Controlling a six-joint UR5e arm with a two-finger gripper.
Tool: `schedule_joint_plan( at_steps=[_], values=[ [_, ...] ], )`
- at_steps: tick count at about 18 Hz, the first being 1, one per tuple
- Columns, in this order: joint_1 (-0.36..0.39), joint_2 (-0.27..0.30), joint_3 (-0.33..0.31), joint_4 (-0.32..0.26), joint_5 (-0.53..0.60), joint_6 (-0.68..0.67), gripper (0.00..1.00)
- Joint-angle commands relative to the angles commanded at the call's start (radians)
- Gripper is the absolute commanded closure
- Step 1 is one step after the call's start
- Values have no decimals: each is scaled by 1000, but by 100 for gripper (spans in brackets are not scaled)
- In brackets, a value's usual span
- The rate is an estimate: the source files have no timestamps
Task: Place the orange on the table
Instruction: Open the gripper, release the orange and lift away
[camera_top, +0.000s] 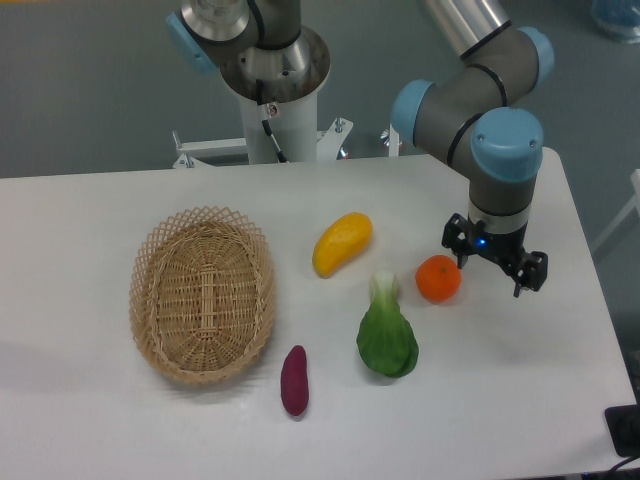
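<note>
The arm's upper links ran out of the top of the picture, and its wrist body hid the mount of the gripper (494, 270), so only two dark fingertips showed below it. The arm (480, 90) reached down from the upper right with the wrist pointing straight at the table (100, 420). The jaws were spread apart with nothing between them, just right of the orange (438, 279) and not touching it as far as could be seen. The orange sat on the table, the landmark here. To its left and slightly lower lay a green vegetable (387, 340), close beside it. Up and to the left lay a yellow fruit (341, 243). Farther left and lower lay a purple sweet potato (294, 380); a wicker basket (150, 300) sat well to the left.
</note>
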Motion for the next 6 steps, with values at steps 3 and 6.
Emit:
schedule_joint_plan(
  at_steps=[3,6],
  values=[
    [-2,-11,32,-35,3,-18,0],
    [-2,-14,43,-55,5,-18,0]
  ],
)
